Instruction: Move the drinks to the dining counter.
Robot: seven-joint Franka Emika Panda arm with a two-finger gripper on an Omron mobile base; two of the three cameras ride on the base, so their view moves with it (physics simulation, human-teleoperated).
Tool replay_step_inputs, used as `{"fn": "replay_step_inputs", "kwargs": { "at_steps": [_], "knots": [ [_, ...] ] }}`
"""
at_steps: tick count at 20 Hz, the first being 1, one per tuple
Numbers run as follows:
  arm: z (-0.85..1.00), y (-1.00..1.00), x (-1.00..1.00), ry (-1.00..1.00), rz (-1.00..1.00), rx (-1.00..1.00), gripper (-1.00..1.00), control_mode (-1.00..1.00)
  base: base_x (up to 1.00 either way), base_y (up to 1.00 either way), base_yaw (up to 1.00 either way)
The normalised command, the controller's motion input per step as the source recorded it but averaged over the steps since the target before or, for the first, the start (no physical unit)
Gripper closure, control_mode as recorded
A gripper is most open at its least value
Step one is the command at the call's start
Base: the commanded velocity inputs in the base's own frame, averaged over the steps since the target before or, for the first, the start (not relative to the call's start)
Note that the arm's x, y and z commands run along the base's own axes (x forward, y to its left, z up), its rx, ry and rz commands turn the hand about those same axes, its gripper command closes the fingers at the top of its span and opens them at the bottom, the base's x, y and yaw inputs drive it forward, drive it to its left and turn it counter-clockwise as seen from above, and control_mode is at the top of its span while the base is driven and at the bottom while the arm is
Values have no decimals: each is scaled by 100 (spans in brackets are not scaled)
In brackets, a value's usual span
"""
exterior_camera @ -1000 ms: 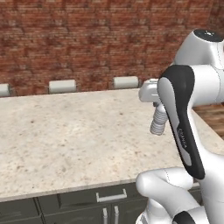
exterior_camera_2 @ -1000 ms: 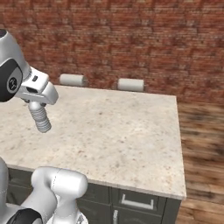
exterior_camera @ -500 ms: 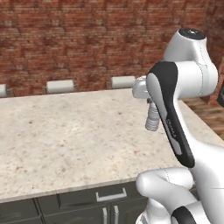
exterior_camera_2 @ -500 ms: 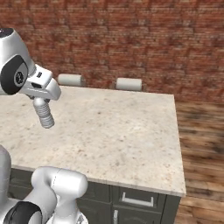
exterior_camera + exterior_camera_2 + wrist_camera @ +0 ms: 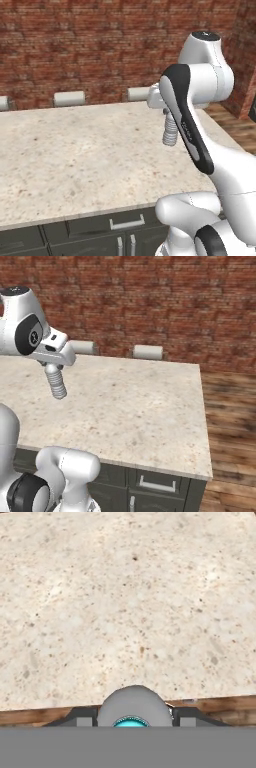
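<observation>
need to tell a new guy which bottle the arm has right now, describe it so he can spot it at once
Start at the big beige speckled dining counter in front of the brick wall. Above its surface the white arm's gripper hangs with a ribbed grey bottle clamped in it, hanging tilted below the hand. In the hand view it shows a rounded grey body with a teal cap, and nothing else stands on the stone near it.

The ribbed grey bottle with a teal cap [image 5: 56, 385] hangs upright and slightly tilted in the air above the counter, cap uppermost, its body visible to both base cameras. In the hand view the round grey body [image 5: 134, 706] sits at the bottom with a sliver of the teal cap showing. The large rectangular island counter with a beige speckled stone top and dark base [image 5: 75, 165] lies beneath the bottle, which does not touch it.
</observation>
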Motion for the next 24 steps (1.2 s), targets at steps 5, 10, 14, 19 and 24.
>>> {"fn": "replay_step_inputs", "kwargs": {
  "at_steps": [5, 10, 14, 19, 24],
  "knots": [
    [-31, 0, 23, 0, 0, 0, 100, -100, 0, 0, 0],
    [-34, 0, 18, 0, 0, 0, 100, -100, 0, 0, 0],
    [-40, 0, 17, 2, 0, 3, 100, -100, 0, 0, 0],
    [-41, 0, 25, 0, 0, 2, 100, -100, 0, 0, 0],
    [-39, 0, 28, 0, 0, 0, 100, -100, 0, 0, 0]
  ]
}}
